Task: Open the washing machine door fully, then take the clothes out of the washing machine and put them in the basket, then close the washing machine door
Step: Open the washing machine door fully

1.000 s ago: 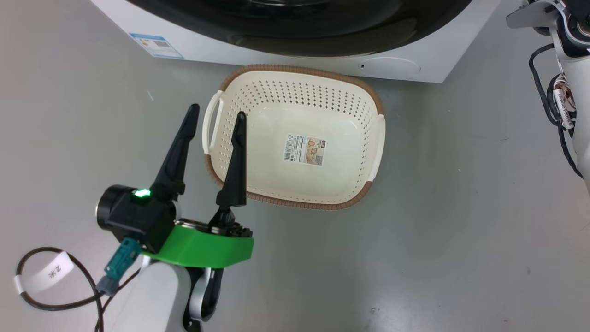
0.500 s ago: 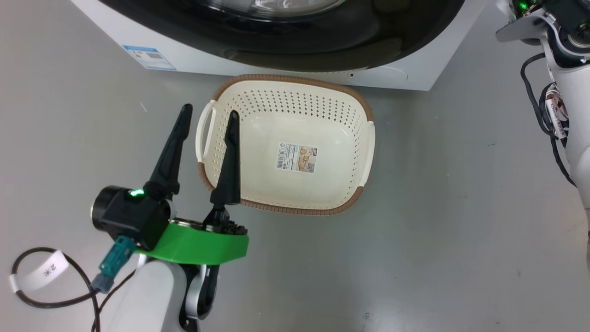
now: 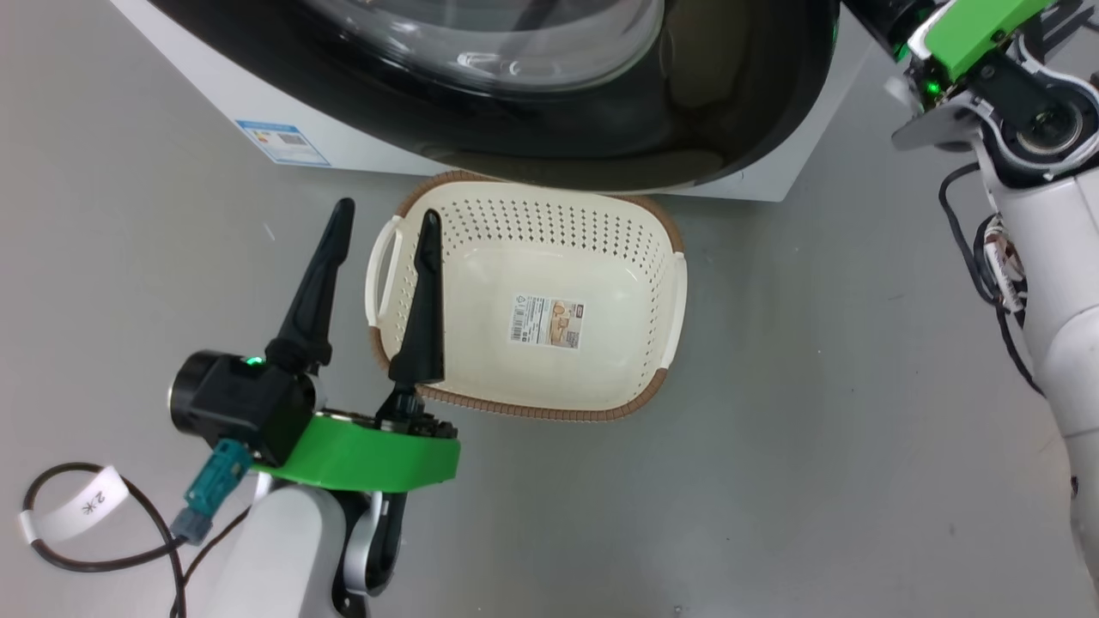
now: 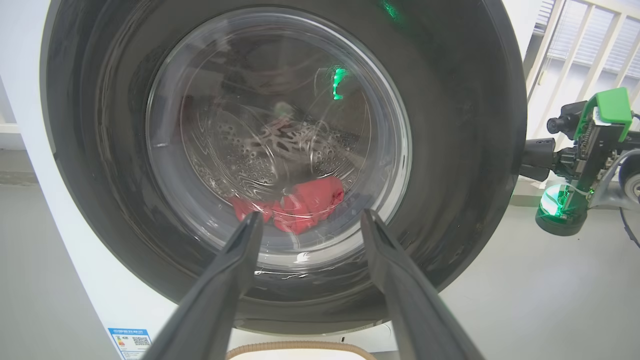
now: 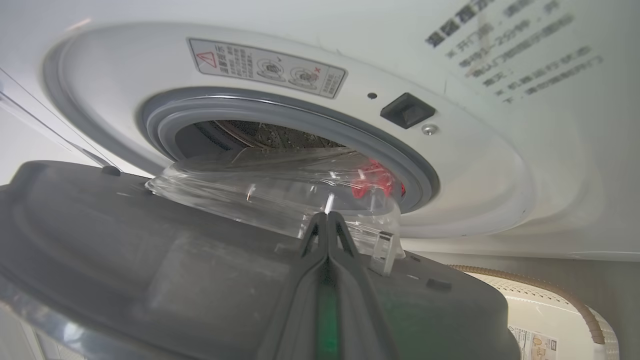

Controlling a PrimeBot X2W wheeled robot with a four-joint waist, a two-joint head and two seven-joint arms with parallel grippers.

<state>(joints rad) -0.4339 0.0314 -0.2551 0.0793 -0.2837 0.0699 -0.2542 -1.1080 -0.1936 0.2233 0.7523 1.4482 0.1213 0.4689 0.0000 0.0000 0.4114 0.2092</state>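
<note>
The washing machine (image 4: 25,150) stands with the washing machine door (image 3: 687,103) partly swung out, its lower edge over the far rim of the basket (image 3: 532,410). In the right wrist view my right gripper (image 5: 327,220) is shut, its fingers lying against the door's inner face (image 5: 125,250) beside the glass bowl. Red clothes (image 4: 310,200) lie in the drum, seen through the window and in the gap (image 5: 372,182) past the grey rubber ring (image 5: 280,107). My left gripper (image 3: 384,219) is open and holds nothing, its fingers on either side of the basket's left handle in the head view.
The basket sits on bare grey floor right in front of the machine, under the door's swing. My right arm (image 3: 1039,223) stands at the machine's right corner. A cable loop (image 3: 77,515) hangs by my left forearm.
The door has swung further out and now overhangs the basket's far rim. My right wrist has come further into the head view. The head camera has shifted; my left gripper stays open.
</note>
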